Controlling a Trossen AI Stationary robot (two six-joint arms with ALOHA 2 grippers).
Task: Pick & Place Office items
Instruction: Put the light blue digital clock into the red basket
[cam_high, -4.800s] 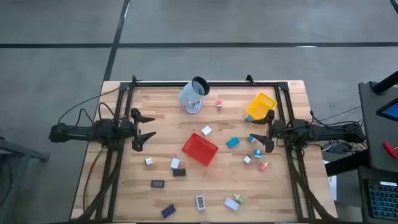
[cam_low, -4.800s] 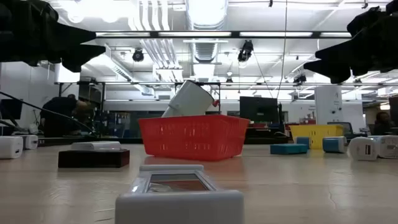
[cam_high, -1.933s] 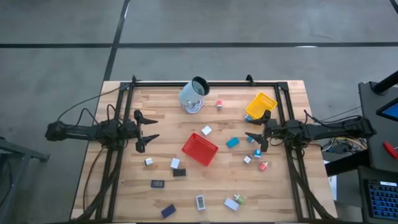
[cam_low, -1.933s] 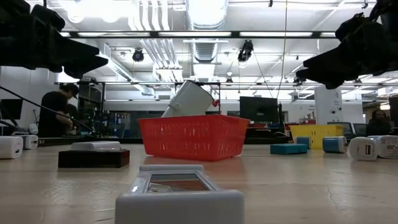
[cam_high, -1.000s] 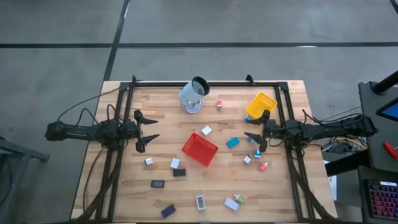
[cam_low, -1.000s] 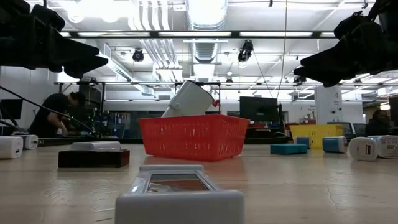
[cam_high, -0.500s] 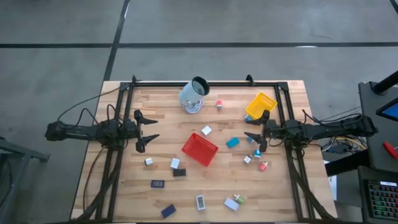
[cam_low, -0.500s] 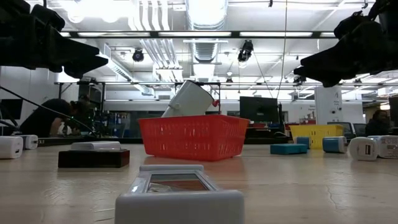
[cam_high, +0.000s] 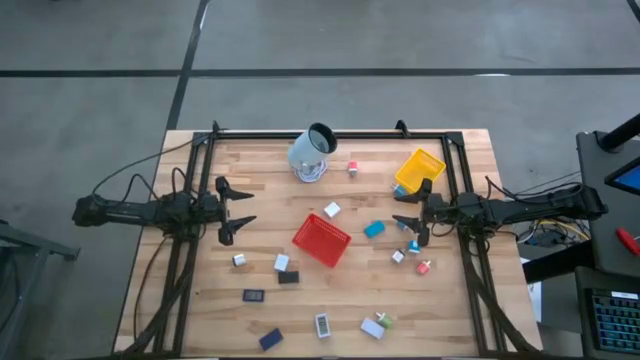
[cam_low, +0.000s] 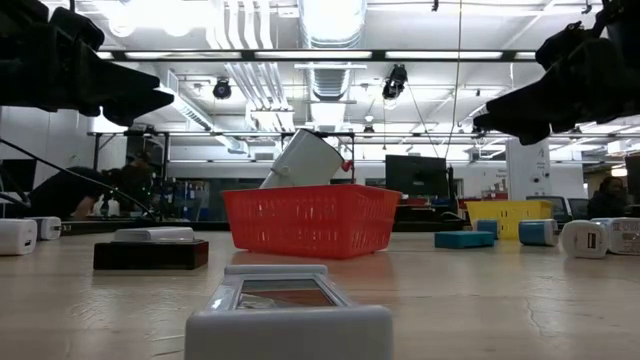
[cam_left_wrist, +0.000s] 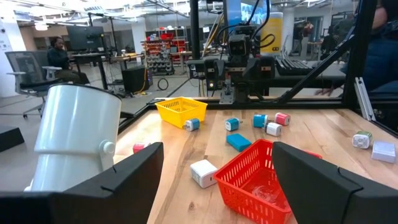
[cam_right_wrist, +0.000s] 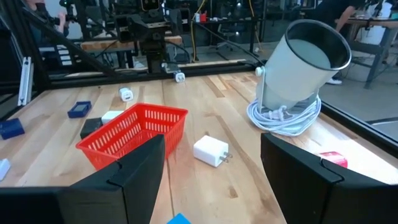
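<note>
Red tray (cam_high: 321, 240) looks empty; yellow tray (cam_high: 419, 168) sits right of it, both grippers (cam_high: 232, 210) (cam_high: 411, 215) spread, holding nothing.

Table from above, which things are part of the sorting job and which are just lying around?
Job:
- white block
- teal block
- pink-red block
- black rectangle
- dark blue rectangle

Lying about:
- pale lamp, tilted, its cable coiled at the base
- red mesh tray
- yellow mesh tray
</note>
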